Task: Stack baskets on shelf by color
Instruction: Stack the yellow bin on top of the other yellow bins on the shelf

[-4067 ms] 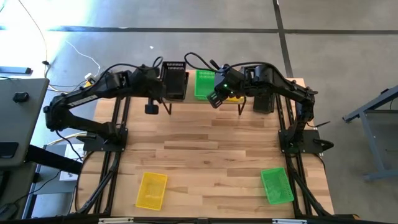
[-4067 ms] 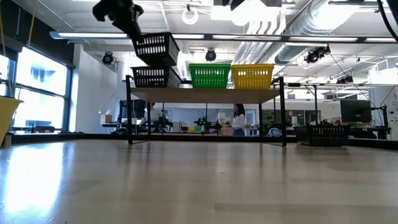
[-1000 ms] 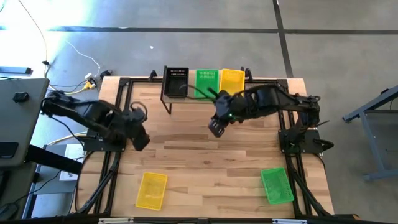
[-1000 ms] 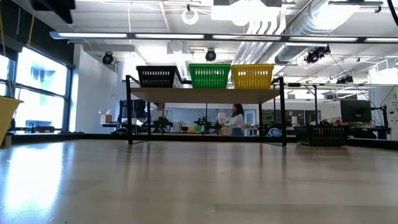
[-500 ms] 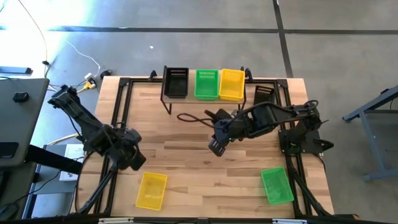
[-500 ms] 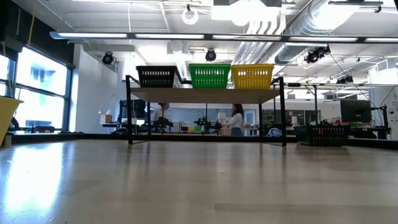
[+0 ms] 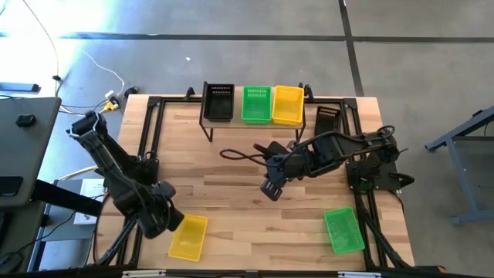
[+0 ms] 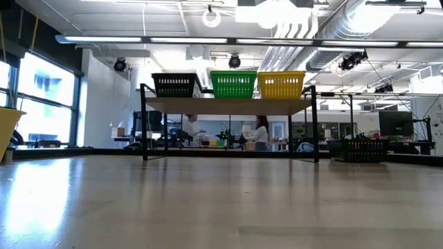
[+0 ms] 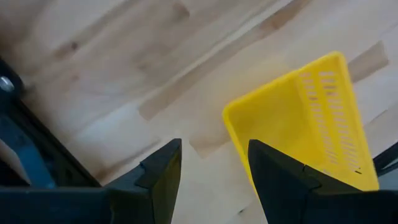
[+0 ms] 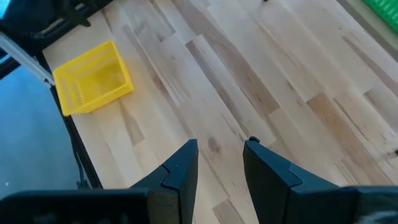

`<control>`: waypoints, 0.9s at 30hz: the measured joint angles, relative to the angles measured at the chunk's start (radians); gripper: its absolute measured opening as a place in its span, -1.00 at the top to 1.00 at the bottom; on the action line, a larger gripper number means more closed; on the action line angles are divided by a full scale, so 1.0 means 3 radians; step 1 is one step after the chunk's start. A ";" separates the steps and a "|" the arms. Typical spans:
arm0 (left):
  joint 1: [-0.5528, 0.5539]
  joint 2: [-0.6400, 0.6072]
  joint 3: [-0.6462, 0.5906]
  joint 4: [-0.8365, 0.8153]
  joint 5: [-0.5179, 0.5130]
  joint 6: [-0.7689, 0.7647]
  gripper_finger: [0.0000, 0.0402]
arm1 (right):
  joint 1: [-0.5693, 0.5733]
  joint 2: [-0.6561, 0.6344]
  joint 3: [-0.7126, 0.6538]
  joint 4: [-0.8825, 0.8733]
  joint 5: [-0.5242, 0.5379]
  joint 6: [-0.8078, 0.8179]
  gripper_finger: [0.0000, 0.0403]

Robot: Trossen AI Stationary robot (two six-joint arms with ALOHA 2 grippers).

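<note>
Near the table's front left corner, the left gripper (image 7: 160, 220) hangs just beside a loose yellow basket (image 7: 188, 236), on the side toward the left edge. Its fingers (image 9: 160, 174) are spread apart with nothing between them, and in the left wrist view the basket's near corner lies just past the fingertips, not touching them. This basket lies flat on the wood with its open side up, close to the front edge.

Over the middle of the table (image 7: 231, 193), the right gripper (image 7: 270, 188) points down at bare planks. Its fingers (image 10: 183, 165) also stand apart and hold nothing. The right wrist view looks past them across the wood to the same yellow basket, well apart from this gripper.

A loose green basket (image 7: 343, 229) lies near the front right corner, slightly turned against the table's edges. A black basket (image 7: 327, 116) sits by the back right corner, just beside the shelf's right end.

The shelf (image 8: 228, 105) stands along the back edge, its plank top on black legs. On it sit a black basket (image 8: 174, 85) at the left end, a green basket (image 8: 233, 84) in the middle and a yellow basket (image 8: 280, 85) at the right end, side by side and upright. How many baskets are nested in each pile cannot be told.

Beyond the table, two people (image 8: 261, 131) stand in the room behind the shelf.
</note>
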 joint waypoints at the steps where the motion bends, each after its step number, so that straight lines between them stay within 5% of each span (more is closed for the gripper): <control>1: -0.0017 0.0057 0.0000 0.0051 0.0016 -0.0044 0.13 | 0.0003 0.0000 0.0000 0.0000 -0.0018 -0.0004 0.43; 27: -0.0054 0.0941 -0.0003 0.0735 0.0330 -0.0698 0.22 | 0.0041 0.0000 0.0001 -0.0010 -0.0136 -0.0271 0.43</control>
